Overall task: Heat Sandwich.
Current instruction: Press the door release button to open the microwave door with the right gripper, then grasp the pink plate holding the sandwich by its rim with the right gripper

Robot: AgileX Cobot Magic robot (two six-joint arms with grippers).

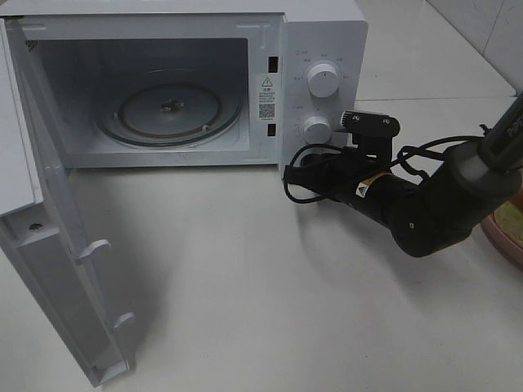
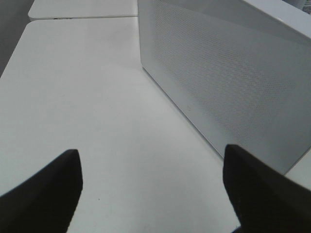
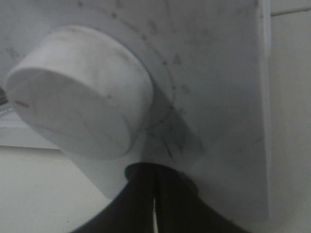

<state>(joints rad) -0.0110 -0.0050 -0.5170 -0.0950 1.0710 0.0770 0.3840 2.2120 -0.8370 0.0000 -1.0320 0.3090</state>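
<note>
Door (image 1: 57, 269): swung wide at the near left of the bench (image 1: 245, 286).
Left hand (image 2: 150, 184): fingers spread wide, nothing between them, held low beside the microwave's (image 1: 327, 33) perforated white wall.
Right hand (image 3: 154, 194): fingers pressed together, empty, set just under the lower knob (image 3: 77, 92).
Sandwich (image 1: 516, 211): only a yellowish sliver is seen on the pink plate (image 1: 502, 237) at the right edge; the rest is cut off.
Handling: judged light, soft, easily crushed or sheared apart; best lifted by the plate's rim and kept level.
Turntable (image 1: 170, 106): bare inside the cavity.
</note>
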